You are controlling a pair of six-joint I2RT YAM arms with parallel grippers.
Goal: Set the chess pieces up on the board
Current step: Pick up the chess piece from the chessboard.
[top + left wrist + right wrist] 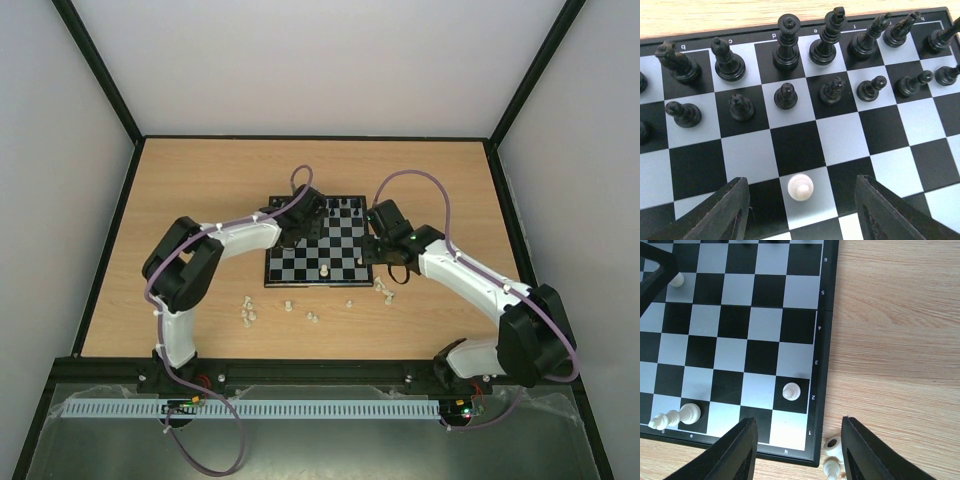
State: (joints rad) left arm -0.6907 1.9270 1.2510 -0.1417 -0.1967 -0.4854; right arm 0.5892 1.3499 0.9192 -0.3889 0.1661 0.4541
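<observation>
Left wrist view has the left pincer (801,212) released over the board (840,135). Its two dark fingers (725,212) stand wide apart, with a white pawn (800,187) upright on a pale square between them, touched by neither. Beyond the fingertips, two rows of black pieces (786,47) line the board's far edge. Right wrist view has the right pincer (797,442) likewise released and grasping nothing, poised above the board's corner. Just ahead of its gap a second white pawn (791,391) stands on a dark square next to the frame, and off to the left a taller white piece (675,417) sits in the edge row. Just beside the inner face of the finger on the picture's right, loose white pieces (832,445) lie on the wooden table (890,340), off the board.
</observation>
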